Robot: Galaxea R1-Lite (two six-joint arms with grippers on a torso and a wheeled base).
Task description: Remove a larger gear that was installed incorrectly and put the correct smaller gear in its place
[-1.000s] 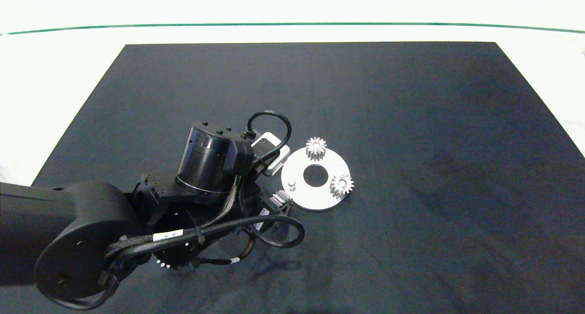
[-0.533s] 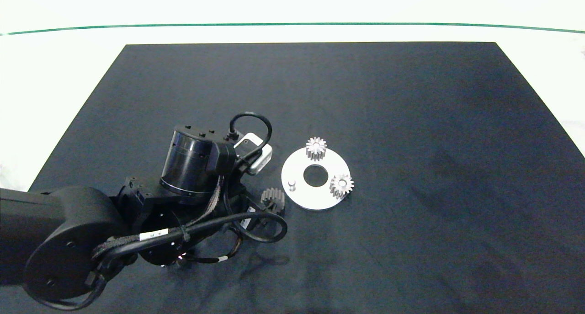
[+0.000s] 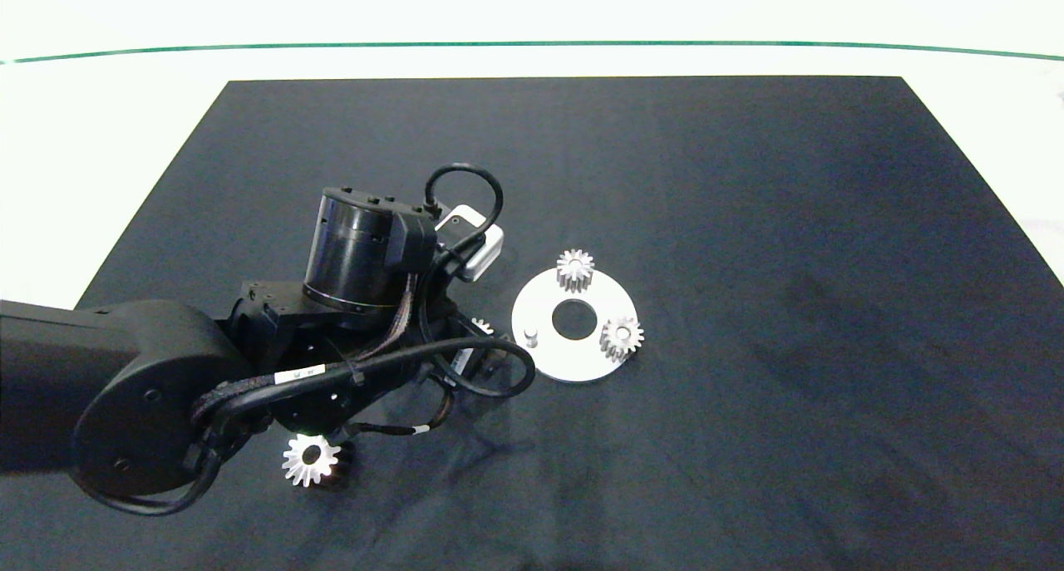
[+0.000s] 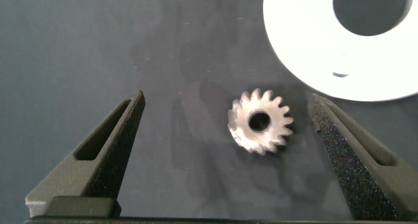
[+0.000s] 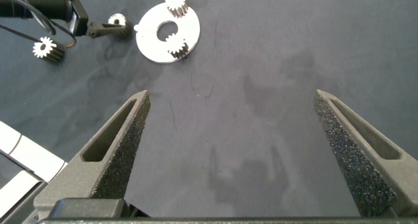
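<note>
The smaller gear [image 4: 260,121] lies flat on the black mat, just beside the white round plate [image 3: 573,363]. My left gripper [image 4: 226,98] hangs over it, open, with a finger on each side and neither touching. In the head view only an edge of this gear [image 3: 480,327] shows past the arm. The plate holds two small gears [image 3: 574,269] [image 3: 621,337] and a bare peg [image 3: 530,336]. The larger gear [image 3: 310,460] lies on the mat at the front left, below the left arm. My right gripper [image 5: 232,95] is open and empty, high above the mat on the right.
The black mat [image 3: 748,222] covers the table, with pale table surface around its edges. The left arm's cables [image 3: 490,371] loop low close to the plate. The right arm is outside the head view.
The left arm drew back from the plate, then shifted toward the far side. The gear that travelled with its fingers now lies flat between them. The larger gear has come out from under the arm.
</note>
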